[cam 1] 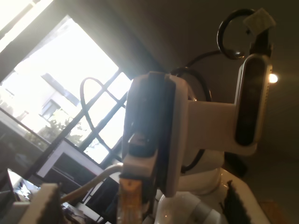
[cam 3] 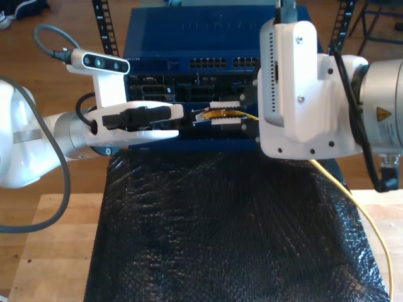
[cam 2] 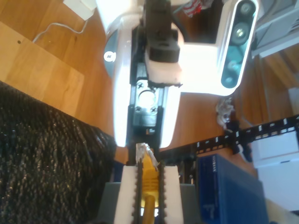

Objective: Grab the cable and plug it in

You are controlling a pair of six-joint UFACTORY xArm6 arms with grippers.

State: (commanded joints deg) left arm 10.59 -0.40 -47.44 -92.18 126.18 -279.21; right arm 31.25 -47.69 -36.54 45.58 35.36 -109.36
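Note:
My second gripper (cam 2: 148, 186) is shut on the yellow cable (cam 2: 148, 175), and the clear plug (cam 2: 144, 150) sticks out past its white toothed pads. In the exterior view it (cam 3: 217, 115) reaches in from the right, with the cable (cam 3: 354, 196) trailing down that side. The plug (cam 3: 203, 115) hangs in front of the blue unit's port rows. My first gripper (cam 1: 139, 193) is open, its pads wide apart, facing the second gripper head-on. In the exterior view it (cam 3: 178, 119) comes from the left, its tips just short of the plug.
A blue rack unit (cam 3: 214, 28) with rows of ports stands at the back between black rack rails (cam 3: 104, 25). A black bubble-wrap sheet (cam 3: 233, 226) covers the wooden table (cam 3: 56, 251) in front of it. The two wrists are close together.

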